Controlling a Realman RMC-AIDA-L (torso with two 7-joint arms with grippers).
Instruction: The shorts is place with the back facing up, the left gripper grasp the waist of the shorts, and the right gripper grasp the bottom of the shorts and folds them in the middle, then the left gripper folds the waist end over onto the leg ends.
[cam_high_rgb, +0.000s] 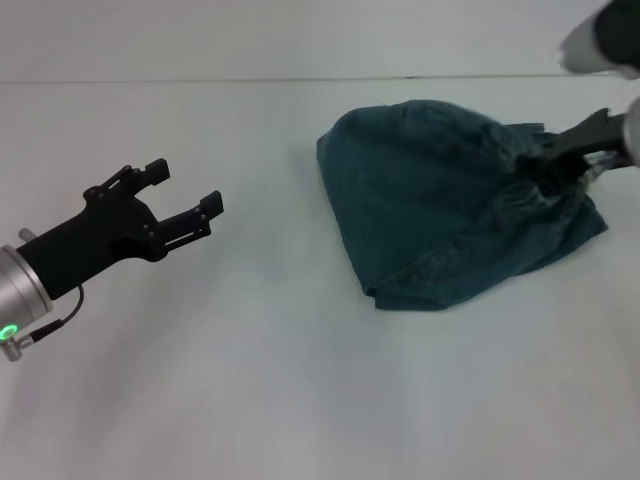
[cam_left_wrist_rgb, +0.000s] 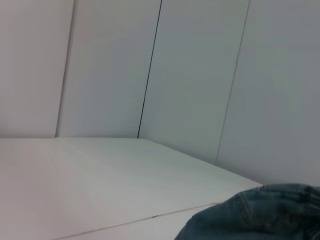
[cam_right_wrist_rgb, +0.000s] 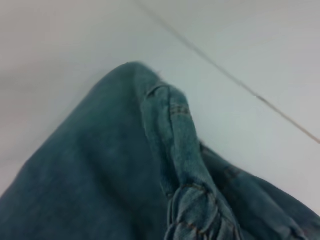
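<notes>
The dark teal denim shorts (cam_high_rgb: 440, 210) lie bunched in a mound on the white table (cam_high_rgb: 300, 400), right of centre. At the table's right edge my right gripper (cam_high_rgb: 552, 172) is shut on a gathered end of the shorts, and the cloth puckers and rises toward it. The right wrist view shows a raised fold and seam of the shorts (cam_right_wrist_rgb: 150, 175). My left gripper (cam_high_rgb: 186, 186) hovers open far to the left, well apart from the shorts, with nothing between its fingers. The left wrist view catches only an edge of the shorts (cam_left_wrist_rgb: 260, 215).
A seam (cam_high_rgb: 250, 80) runs across the table. Pale wall panels (cam_left_wrist_rgb: 190, 75) stand behind it. Bare white tabletop lies between my left gripper and the shorts.
</notes>
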